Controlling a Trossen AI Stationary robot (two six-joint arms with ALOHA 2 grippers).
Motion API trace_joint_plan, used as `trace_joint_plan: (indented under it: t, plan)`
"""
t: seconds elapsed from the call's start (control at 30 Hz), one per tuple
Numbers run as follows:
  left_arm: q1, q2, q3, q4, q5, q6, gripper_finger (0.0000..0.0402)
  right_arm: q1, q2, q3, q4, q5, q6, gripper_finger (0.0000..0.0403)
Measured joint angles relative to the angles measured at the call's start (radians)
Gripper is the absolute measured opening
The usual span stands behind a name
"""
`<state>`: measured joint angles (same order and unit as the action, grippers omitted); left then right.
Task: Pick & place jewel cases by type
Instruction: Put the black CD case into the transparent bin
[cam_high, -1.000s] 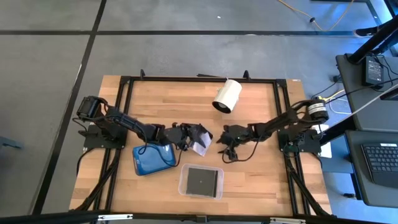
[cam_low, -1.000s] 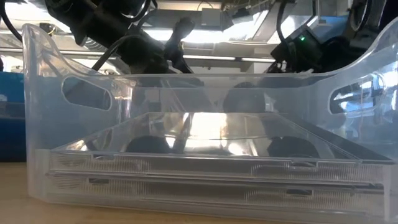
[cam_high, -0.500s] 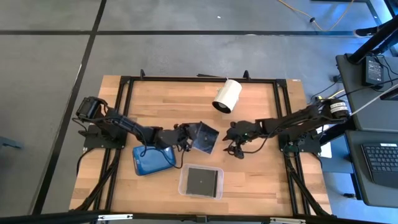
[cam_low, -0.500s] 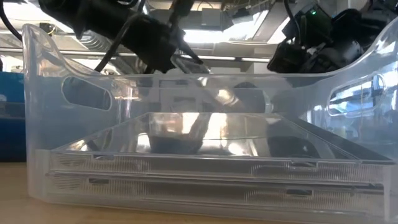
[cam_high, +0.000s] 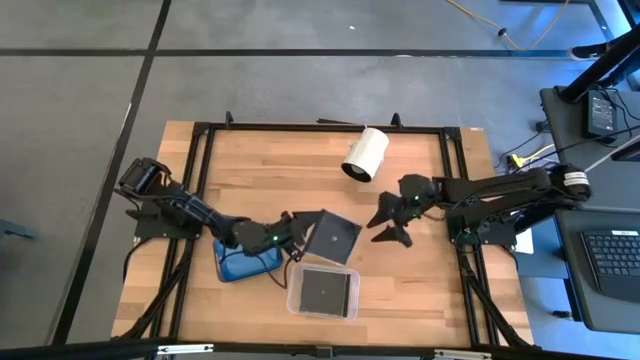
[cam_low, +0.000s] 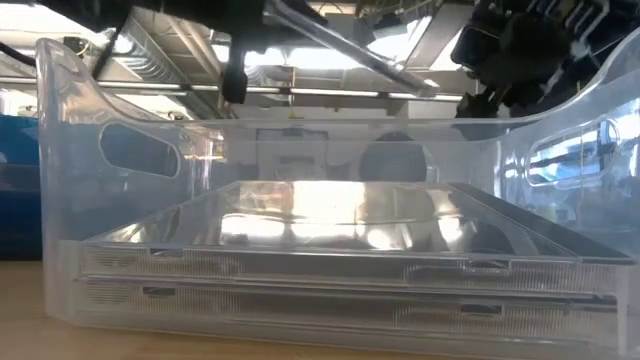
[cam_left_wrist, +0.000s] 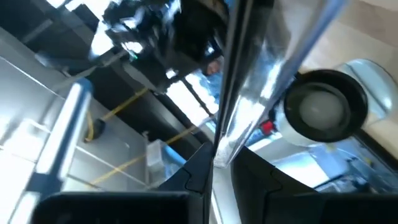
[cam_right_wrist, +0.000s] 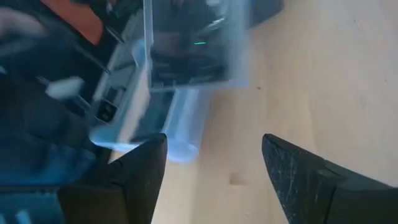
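My left gripper (cam_high: 300, 236) is shut on a dark grey-black jewel case (cam_high: 333, 237), held over the table just beyond the clear tray (cam_high: 296, 300). Another dark case (cam_high: 324, 290) lies flat in that tray. In the low view the held case (cam_low: 360, 52) shows as a slanted band above the tray's wall (cam_low: 330, 135). My right gripper (cam_high: 391, 216) is open to the case's right, touching nothing; its two fingers (cam_right_wrist: 292, 180) stand wide apart. My left gripper pinches the dark case between its two fingers at the case's left edge (cam_left_wrist: 225, 134). The fingers come roughly level from the table's left. The case is lifted clear of the table and tilted, and it sticks out beyond the fingertips (cam_left_wrist: 199, 171) toward the right.
A blue rounded-corner container (cam_high: 245, 262) sits under my left arm, left of the clear tray. A white cylinder (cam_high: 365, 153) lies toward the far edge. A black frame (cam_high: 320, 127) borders the table. Bare wood shows on the right near side.
My left gripper has carried the dark case toward the near edge and slightly right, and the case has turned, so its broad face now shows from above. My right gripper has drawn back from the case toward the table's right edge.
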<state>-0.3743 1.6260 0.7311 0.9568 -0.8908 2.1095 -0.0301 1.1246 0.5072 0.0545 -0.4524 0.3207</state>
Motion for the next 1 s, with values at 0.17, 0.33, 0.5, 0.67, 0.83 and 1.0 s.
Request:
trace_joint_plan:
  t: [0.17, 0.33, 0.5, 0.67, 0.83, 1.0]
  plan:
    - [-0.040, 0.000, 0.000, 0.014, 0.005, 0.071, 0.0044, -0.033, -0.037, 0.001, 0.004, -0.012, 0.125, 0.0267]
    - [-0.074, 0.000, 0.000, 0.018, 0.061, 0.087, 0.0044, -0.033, -0.018, 0.001, 0.092, -0.013, 0.218, 0.0267]
    - [-0.102, 0.000, 0.000, 0.066, 0.025, 0.111, 0.0044, -0.010, -0.014, 0.001, 0.248, -0.012, 0.154, 0.0267]
    - [-0.117, 0.000, 0.000, 0.086, 0.025, 0.111, 0.0044, 0.021, -0.006, 0.002, 0.349, 0.017, 0.100, 0.0267]
    - [-0.116, 0.000, 0.000, 0.088, 0.028, 0.111, 0.0044, 0.027, 0.030, 0.002, 0.320, 0.091, 0.123, 0.0267]
    - [-0.114, 0.000, 0.000, 0.088, 0.043, 0.096, 0.0044, 0.028, 0.039, 0.003, 0.349, 0.061, 0.125, 0.0267]
